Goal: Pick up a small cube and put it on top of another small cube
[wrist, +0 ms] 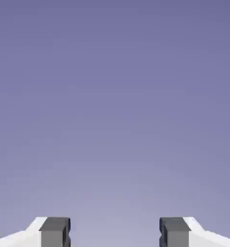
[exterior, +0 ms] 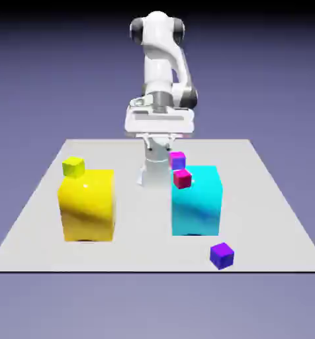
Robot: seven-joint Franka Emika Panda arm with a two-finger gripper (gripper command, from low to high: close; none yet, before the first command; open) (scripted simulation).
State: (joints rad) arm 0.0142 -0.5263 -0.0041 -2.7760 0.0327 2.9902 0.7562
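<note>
- six blocks sit on the grey table (exterior: 34, 218): two big ones and four tiny ones.
- the tiny purple cube (exterior: 222, 255) lies alone close to the table's near edge, toward the near corner on the exterior view's right, apart from everything else and just out from the big cyan block (exterior: 196, 202).
- the tiny yellow-green cube (exterior: 73, 167) sits toward the table's edge on the exterior view's left, right behind the top far corner of the big yellow block (exterior: 87, 205); whether it touches that block cannot be told.
- the big yellow block and the big cyan block stand side by side across the table's middle, well apart, with bare table between them.
- the tiny pink-red cube (exterior: 182, 178) shows at the cyan block's top far corner on the exterior view's left; the tiny magenta cube (exterior: 177, 160) shows just behind and above it, nearer the table's far edge.
- the white arm (exterior: 159, 63) rises at the middle of the table's far edge, folded up, with the hand held high over that edge and far from both task cubes.
- the gripper (wrist: 114, 232) stands open in the hand view, its two grey fingertips (wrist: 54, 232) parted with a wide gap between them and nothing in it.
- beyond the tips the hand view shows only the plain blue-violet backdrop (wrist: 115, 96).
</note>
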